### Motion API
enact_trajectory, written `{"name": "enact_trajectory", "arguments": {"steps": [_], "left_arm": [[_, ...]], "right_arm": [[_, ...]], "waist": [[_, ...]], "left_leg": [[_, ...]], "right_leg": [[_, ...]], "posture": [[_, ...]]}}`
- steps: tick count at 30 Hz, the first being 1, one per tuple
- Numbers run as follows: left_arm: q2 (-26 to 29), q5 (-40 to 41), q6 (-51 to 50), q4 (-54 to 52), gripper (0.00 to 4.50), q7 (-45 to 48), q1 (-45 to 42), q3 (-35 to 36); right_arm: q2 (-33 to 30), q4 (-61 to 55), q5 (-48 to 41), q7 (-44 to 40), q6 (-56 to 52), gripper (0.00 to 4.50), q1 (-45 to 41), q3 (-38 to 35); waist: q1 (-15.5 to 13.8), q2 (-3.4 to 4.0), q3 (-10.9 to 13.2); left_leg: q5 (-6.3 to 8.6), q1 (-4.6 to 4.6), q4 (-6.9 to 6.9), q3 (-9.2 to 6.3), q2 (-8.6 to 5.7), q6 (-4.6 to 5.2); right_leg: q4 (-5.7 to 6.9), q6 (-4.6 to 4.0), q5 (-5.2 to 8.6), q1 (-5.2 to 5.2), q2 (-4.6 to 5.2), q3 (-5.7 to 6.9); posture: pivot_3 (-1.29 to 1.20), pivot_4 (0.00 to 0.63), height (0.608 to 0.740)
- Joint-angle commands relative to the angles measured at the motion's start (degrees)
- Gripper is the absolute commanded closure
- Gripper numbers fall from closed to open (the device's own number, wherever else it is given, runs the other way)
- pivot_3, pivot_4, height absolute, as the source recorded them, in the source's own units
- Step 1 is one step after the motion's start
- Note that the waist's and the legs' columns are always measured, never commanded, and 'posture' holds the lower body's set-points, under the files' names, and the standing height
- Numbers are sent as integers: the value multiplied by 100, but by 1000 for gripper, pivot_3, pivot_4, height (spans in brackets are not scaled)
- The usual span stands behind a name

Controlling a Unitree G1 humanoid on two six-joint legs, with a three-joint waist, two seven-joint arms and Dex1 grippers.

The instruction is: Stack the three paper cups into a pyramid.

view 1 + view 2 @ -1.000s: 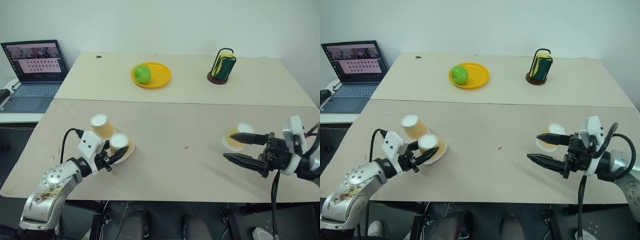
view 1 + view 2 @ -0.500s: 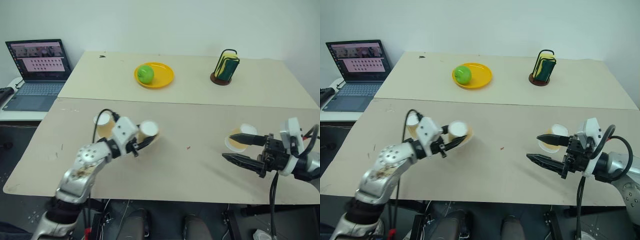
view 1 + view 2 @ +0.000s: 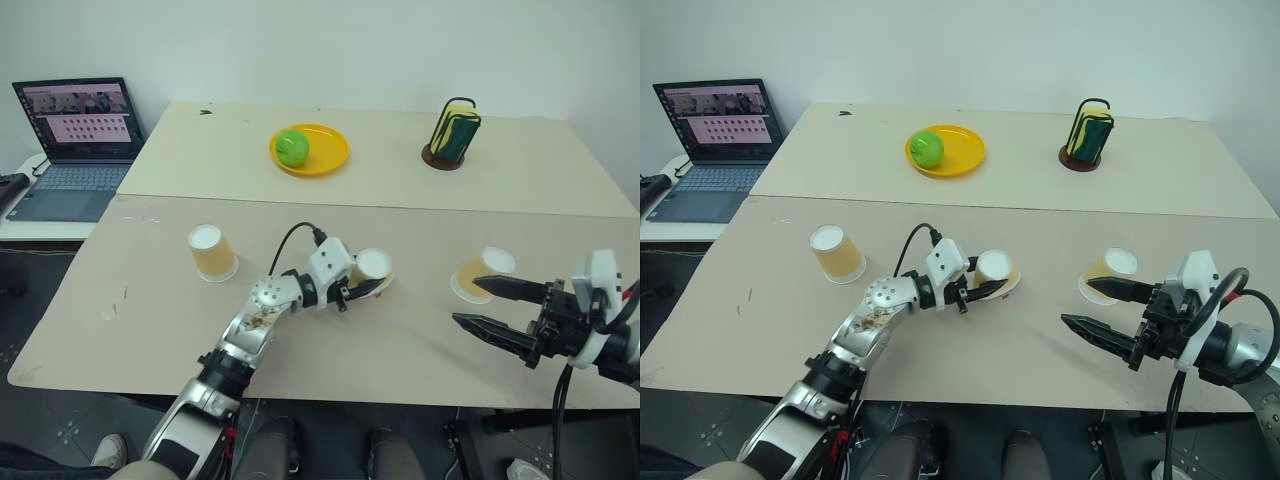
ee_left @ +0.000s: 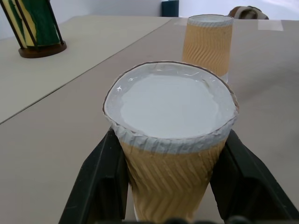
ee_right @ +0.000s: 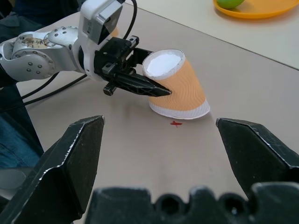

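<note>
no readable text, laptop point(image 3: 72, 130) screen content too small

A lab: bare tables point(image 3: 560, 180), laptop point(image 3: 75, 135), white wall point(image 3: 330, 45)

white wall point(image 3: 330, 45); two beige tables point(image 3: 520, 170) pushed together; dark floor point(image 3: 40, 300)

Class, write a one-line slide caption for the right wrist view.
Between the open right gripper, the left gripper clamps a tilted paper cup on the beige table.
</note>
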State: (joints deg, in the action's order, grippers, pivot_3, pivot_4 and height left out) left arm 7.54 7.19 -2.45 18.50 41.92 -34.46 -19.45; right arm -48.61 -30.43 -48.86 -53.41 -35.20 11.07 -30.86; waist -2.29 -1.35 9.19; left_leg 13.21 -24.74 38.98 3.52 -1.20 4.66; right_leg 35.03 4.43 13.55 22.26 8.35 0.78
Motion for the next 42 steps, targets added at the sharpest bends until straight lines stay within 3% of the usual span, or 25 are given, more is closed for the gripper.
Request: {"name": "enact_trajectory", "arguments": {"steps": [1,11,13,15,16,17,19,29,42], "left_arm": [[-124,-70,355,297,2552,172,-384,71],[-100,-76,335,239,2552,817,-380,-70],[-95,-72,322,237,1693,861,-378,-47],[-101,-95,334,288,1114,852,-408,-23],[-106,-105,342,317,1114,846,-428,-13],[-110,-113,347,333,562,842,-439,-7],[-118,-103,332,319,212,825,-463,19],[161,-7,100,-244,212,791,-430,309],[1040,490,-1186,-2400,212,740,118,921]], "right_arm": [[64,-306,-185,99,24,0,143,-364],[232,-571,-219,330,91,0,460,-550],[269,-627,-221,360,98,0,518,-582],[292,-667,-239,385,101,0,555,-603],[298,-681,-249,395,102,0,562,-608],[303,-689,-254,400,103,0,565,-611],[300,-685,-246,410,110,0,557,-609],[232,-568,-253,376,102,0,377,-480],[138,-236,-150,144,122,0,19,-209]], "waist": [[0,0,0],[3,0,0],[4,0,0],[4,1,0],[4,1,0],[4,0,0],[3,0,0],[7,1,0],[19,3,-1]], "left_leg": [[0,-2,0,0,0,0],[0,-2,3,0,0,2],[0,-1,3,0,1,2],[0,-2,3,0,0,2],[0,-2,4,0,0,2],[0,-2,5,0,0,2],[0,-2,6,0,0,3],[0,-2,8,0,0,4],[0,-1,10,-1,1,3]], "right_leg": [[0,0,0,1,0,1],[2,3,-1,0,0,0],[2,3,-1,0,-1,0],[2,3,-1,0,-1,0],[2,3,-1,0,-1,0],[3,4,-2,-1,-1,0],[3,4,-2,-1,-1,0],[4,5,-2,-1,-2,0],[6,5,-2,-1,-4,-1]], "posture": [[0,150,726],[0,150,726],[0,150,726],[0,150,726],[0,150,726],[0,150,726],[0,150,726],[0,150,726],[0,150,726]]}}
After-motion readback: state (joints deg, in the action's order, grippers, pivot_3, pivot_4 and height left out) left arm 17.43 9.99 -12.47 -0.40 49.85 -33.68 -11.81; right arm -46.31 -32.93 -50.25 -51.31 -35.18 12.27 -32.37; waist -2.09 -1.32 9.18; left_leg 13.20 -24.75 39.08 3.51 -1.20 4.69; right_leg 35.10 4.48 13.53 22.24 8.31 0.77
